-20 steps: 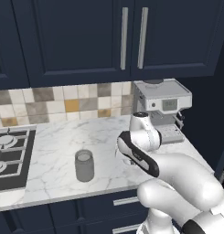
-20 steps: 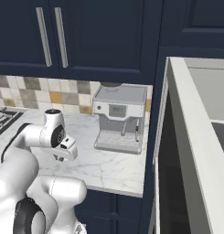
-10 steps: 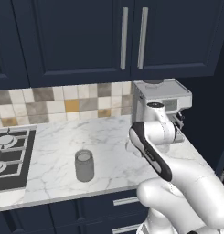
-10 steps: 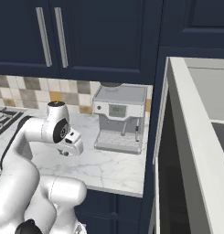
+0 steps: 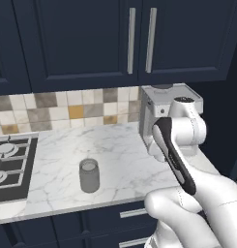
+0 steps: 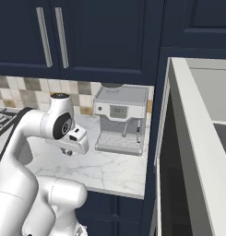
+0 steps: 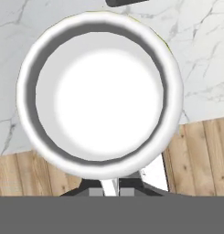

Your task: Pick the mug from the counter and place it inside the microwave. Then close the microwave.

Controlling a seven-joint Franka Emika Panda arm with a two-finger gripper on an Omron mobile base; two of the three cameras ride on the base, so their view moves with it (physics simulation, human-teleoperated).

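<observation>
The arm has swung further to the right since a moment ago, away from the grey jar (image 5: 89, 175) and closer to the coffee machine (image 5: 158, 104).

Close up, in the hand view, the mug (image 7: 99, 93) is very big and round. Its open mouth faces straight at the camera, so its long axis runs along the gripper (image 7: 111, 188). The gripper is closed tight on the mug's handle at the bottom edge. Under the mug you can see the white marble table (image 7: 205, 59) and, past its edge, a wooden floor (image 7: 200, 160). So the mug is lifted up, over the edge of the table.

From the base, the arm bends up over the table (image 5: 57, 160), with its white wrist (image 6: 73, 140) near the coffee machine (image 6: 121, 120). The jar stands upright and alone, well apart from the arm. On the far left is the stove (image 5: 8, 164). On the right stands a big pale door (image 6: 197, 152), open towards us. Dark blue cupboards (image 5: 91, 43) hang at the back.
</observation>
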